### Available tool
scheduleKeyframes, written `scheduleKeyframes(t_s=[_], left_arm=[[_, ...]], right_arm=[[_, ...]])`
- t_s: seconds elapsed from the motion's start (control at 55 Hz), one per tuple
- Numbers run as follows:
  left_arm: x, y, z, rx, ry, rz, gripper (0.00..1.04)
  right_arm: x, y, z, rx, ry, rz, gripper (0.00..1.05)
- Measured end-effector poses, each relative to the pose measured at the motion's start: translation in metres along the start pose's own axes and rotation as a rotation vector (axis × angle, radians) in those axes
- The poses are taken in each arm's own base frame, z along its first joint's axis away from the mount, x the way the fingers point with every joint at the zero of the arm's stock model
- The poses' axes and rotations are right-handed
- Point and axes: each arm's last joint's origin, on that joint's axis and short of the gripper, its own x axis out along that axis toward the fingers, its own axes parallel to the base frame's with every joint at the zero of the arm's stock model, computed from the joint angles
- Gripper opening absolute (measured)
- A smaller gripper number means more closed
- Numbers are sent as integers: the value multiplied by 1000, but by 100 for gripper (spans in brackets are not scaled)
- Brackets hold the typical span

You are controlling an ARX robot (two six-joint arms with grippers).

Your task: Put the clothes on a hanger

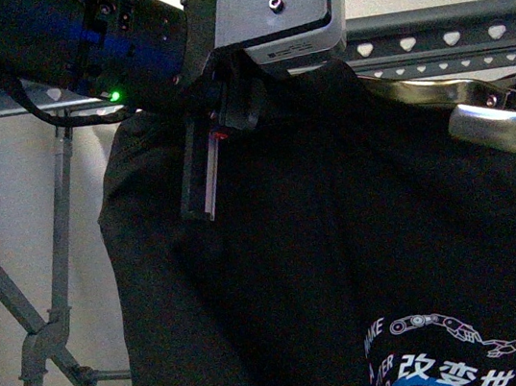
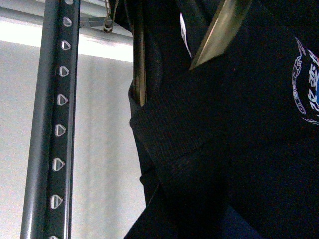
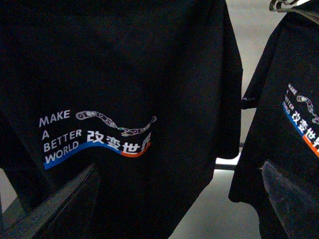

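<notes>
Left hand (image 1: 204, 186) sits at the top of the black T-shirt (image 1: 324, 241), close to the collar, with one dark finger lying against the cloth. I cannot tell whether it is pinching the cloth or only touching it, because the arm's own body covers the tips. The right hand (image 3: 178, 167) is spread wide: its two fingers (image 3: 60, 204) stand far apart with nothing between them. It faces the printed chest of the T-shirt and does not touch it.

The T-shirt hangs up high, just in front of the grey drying rack (image 1: 448, 36), and its top edge reaches the level of the rail with heart-shaped holes. A shiny curved metal piece (image 1: 504, 117) comes out at the shoulder. It looks like a clothes hanger inside the shirt, but I am not sure. In the right wrist view, a second black T-shirt (image 3: 284, 129) with the same print hangs beside the first one.

For the coming move I judge this relation most important: the rail runs sideways, directly behind the left hand, and the shoulder line of the T-shirt lies along the same direction. The left arm is clearly nearer to the rail, so it should bring the top onto it. The right hand is lower, at the chest.
</notes>
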Motion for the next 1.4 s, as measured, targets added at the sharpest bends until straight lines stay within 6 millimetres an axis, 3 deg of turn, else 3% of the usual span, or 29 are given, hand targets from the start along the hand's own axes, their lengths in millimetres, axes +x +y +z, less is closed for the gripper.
scheduleKeyframes(t_s=[0.109,0.182,0.255,0.345,0.527,0.6,0.8,0.982,1.273,1.4], left_arm=[[0,0,0,0,0,0,4],[0,0,0,0,3,0,4],[0,0,0,0,5,0,4],[1,0,1,1,1,-1,4],[0,0,0,0,6,0,4],[0,0,0,0,5,-1,4],[1,0,1,1,-1,-1,4],[1,0,1,0,1,-1,4],[1,0,1,0,1,-1,4],[1,0,1,0,4,-1,4]], right_arm=[[0,0,0,0,0,1,97],[5,-3,4,60,55,203,97],[20,-15,25,5,65,322,97],[52,-34,55,-158,106,332,97],[122,-61,84,-613,241,289,97],[148,-63,98,-871,239,319,97],[188,-52,136,-1211,178,372,97],[212,-41,150,-1315,187,436,97],[253,-39,167,-1331,171,426,97],[272,-36,165,-1298,193,417,77]])
